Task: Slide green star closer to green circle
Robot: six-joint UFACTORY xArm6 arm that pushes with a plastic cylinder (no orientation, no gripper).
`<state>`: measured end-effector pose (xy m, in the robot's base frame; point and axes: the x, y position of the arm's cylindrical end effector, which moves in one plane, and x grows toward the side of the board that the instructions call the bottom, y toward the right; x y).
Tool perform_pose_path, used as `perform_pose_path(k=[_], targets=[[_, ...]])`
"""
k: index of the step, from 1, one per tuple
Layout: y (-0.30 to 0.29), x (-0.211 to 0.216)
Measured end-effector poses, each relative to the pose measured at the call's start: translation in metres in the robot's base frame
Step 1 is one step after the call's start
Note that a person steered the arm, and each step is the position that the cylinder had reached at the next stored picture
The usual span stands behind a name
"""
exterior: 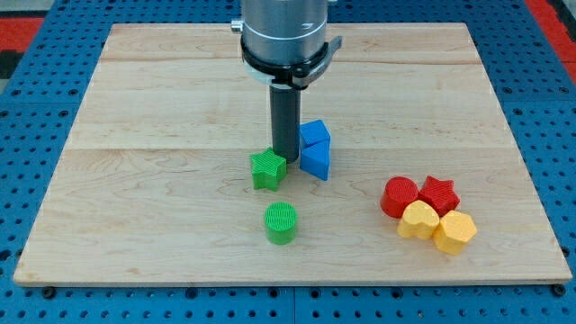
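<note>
The green star [268,169] lies near the middle of the wooden board [162,108]. The green circle [281,222] stands a short way below it, slightly to the view's right, with a small gap between them. My tip [285,159] is at the star's upper right edge, touching or nearly touching it, between the star and the blue blocks.
Two blue blocks [315,149] sit together just right of my tip. At the lower right is a cluster: a red circle [400,196], a red star [438,193], a yellow heart [418,220] and a yellow hexagon [454,232].
</note>
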<state>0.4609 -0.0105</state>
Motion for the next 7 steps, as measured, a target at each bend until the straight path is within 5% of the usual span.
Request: perform_pose_path(k=[4,7], targets=[[-0.080,-0.005],[-0.051,0.013]])
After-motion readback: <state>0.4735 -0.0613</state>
